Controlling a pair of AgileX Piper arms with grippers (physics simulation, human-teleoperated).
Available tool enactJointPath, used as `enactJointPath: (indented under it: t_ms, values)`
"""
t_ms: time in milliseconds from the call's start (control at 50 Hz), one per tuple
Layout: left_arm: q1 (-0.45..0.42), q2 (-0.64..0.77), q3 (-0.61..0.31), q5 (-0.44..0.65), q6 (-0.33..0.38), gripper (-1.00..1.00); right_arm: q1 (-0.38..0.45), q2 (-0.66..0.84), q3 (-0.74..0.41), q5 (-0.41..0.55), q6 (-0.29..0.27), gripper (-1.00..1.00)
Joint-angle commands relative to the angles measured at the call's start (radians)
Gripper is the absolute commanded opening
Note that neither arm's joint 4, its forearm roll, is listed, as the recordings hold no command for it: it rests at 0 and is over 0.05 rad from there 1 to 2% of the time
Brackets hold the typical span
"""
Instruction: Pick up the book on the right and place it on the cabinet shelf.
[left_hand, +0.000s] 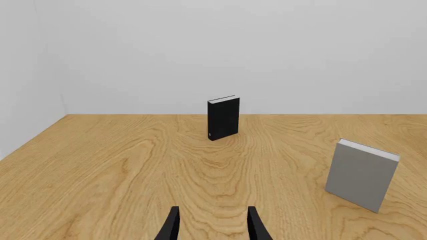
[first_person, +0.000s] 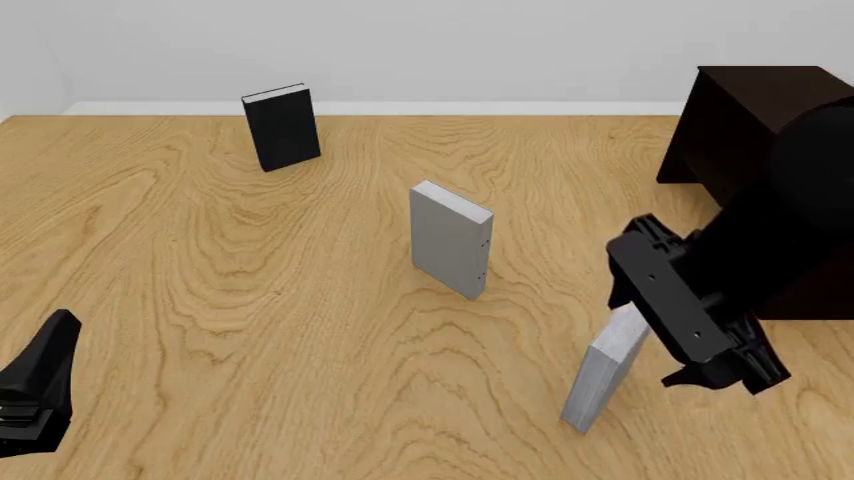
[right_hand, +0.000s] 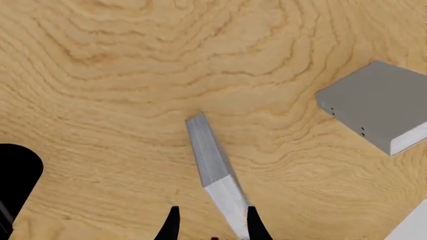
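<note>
Slim grey book (first_person: 603, 372) standing tilted on tabletop (first_person: 267, 300), right of thicker grey book (first_person: 450, 240). Right gripper (right_hand: 211, 226) fingers straddling its top edge; clamped or not, cannot tell. Advised: centre fingers, squeeze firmly, lift vertically toward cabinet (first_person: 747, 120).

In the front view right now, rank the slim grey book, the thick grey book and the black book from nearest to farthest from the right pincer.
1. Slim grey book: tilted, its top between the fingers of the right pincer, near right.
2. Thick grey book: upright, mid-table, to the left.
3. Black book: upright, far left by the wall.
</note>
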Motion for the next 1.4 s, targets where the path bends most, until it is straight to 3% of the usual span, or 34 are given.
enactJointPath:
  t_ms: [20,220,680,840,880,900,920,980,1200,1400]
  values:
    - [0.0,0.0,0.0,0.0,0.0,1.0,-0.028,0.038,-0.003,-0.045,-0.017,1.0]
    - [0.0,0.0,0.0,0.0,0.0,1.0,-0.023,0.059,0.004,-0.069,-0.015,1.0]
    - [0.0,0.0,0.0,0.0,0.0,1.0,0.066,0.134,0.025,-0.128,0.082,1.0]
    - [0.0,0.0,0.0,0.0,0.0,1.0,0.071,0.143,0.034,-0.141,0.085,1.0]
    - [0.0,0.0,0.0,0.0,0.0,1.0,0.096,0.146,0.024,-0.123,0.115,1.0]
    - [0.0,0.0,0.0,0.0,0.0,1.0,0.088,0.138,0.036,-0.13,0.096,1.0]
    - [0.0,0.0,0.0,0.0,0.0,1.0,0.08,0.136,0.036,-0.141,0.083,-1.0]
    - [0.0,0.0,0.0,0.0,0.0,1.0,0.101,0.133,0.028,-0.118,0.111,-1.0]
    - [0.0,0.0,0.0,0.0,0.0,1.0,0.093,0.104,0.015,-0.076,0.114,-1.0]
    - [0.0,0.0,0.0,0.0,0.0,1.0,0.01,0.033,-0.005,-0.014,0.043,-1.0]
